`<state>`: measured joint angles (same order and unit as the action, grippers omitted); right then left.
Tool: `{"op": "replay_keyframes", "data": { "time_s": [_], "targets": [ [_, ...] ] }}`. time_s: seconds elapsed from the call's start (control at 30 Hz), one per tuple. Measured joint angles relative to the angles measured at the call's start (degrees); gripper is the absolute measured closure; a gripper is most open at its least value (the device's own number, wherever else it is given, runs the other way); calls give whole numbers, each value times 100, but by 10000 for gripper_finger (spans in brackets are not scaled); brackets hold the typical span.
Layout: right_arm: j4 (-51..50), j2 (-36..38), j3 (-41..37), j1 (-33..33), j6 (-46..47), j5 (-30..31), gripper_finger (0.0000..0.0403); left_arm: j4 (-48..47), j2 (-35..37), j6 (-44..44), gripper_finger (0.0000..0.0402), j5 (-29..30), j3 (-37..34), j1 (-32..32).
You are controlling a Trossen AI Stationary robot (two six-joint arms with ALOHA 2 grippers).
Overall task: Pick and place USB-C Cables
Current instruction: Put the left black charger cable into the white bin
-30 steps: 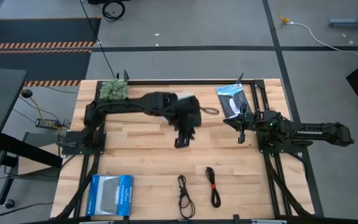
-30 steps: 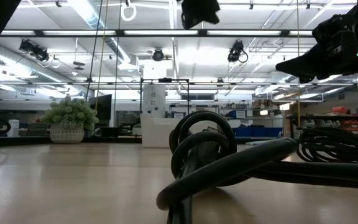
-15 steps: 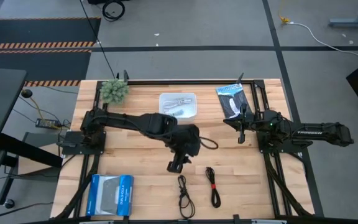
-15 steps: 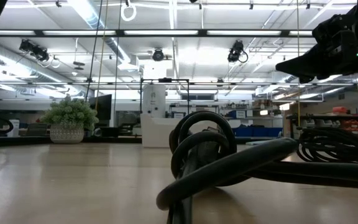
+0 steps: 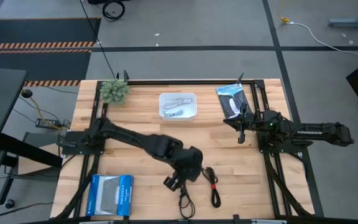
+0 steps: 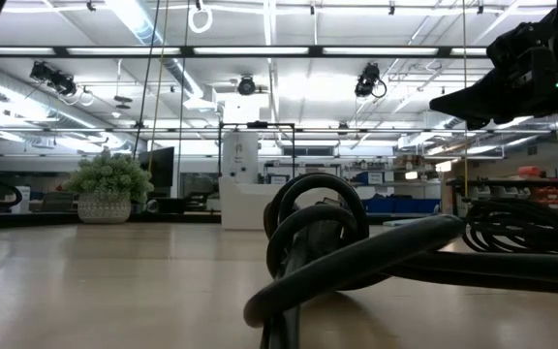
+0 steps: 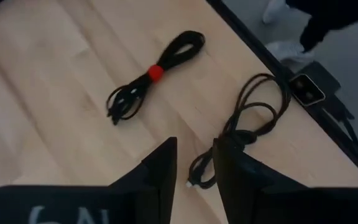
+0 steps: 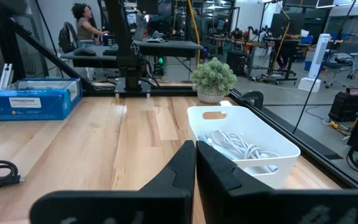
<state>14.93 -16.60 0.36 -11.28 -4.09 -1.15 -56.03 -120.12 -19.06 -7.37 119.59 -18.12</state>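
Left claw (image 7: 193, 171), fingers narrowly parted and empty, above the plain black cable (image 7: 244, 127); an off-centre descent risks missing it.

The left pincer (image 5: 174, 182) hangs high, fingers slightly parted, right over the plain black coiled cable (image 7: 244, 127); the black cable with a red band (image 7: 152, 73) lies just beside it, bare wooden worktop (image 5: 135, 140) between them. Beyond the pincer, toward the white plastic bin (image 5: 178, 105), the wood lies open. The blue rectangular box (image 5: 110, 195) sits well apart.
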Motion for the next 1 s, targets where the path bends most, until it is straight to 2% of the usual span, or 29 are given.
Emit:
{"op": "replay_keyframes", "data": {
  "time_s": [0.13, 0.33, 0.43, 0.57, 0.83, 1.0],
  "targets": [
    [1, 2, 0, 1, 0, 0, 383, 53, -218, -129, 252, 6, 0, -172],
    [-1, 1, 2, -1, -1, 0, 383, 45, -533, -463, 179, 28, 0, -437],
    [-1, 2, 2, -1, 1, 0, 383, 0, -685, -606, 157, -8, 0, -531],
    [0, 0, 2, 1, 0, 0, 383, -14, -820, -961, 157, -53, 0, -607],
    [-1, 1, 1, 1, 1, 0, 383, 204, -1042, -1134, 186, 101, 9, -623],
    [25, 0, 0, -1, 1, 2, 383, 168, -1243, -942, 179, 624, -2, -668]
  ]
}}
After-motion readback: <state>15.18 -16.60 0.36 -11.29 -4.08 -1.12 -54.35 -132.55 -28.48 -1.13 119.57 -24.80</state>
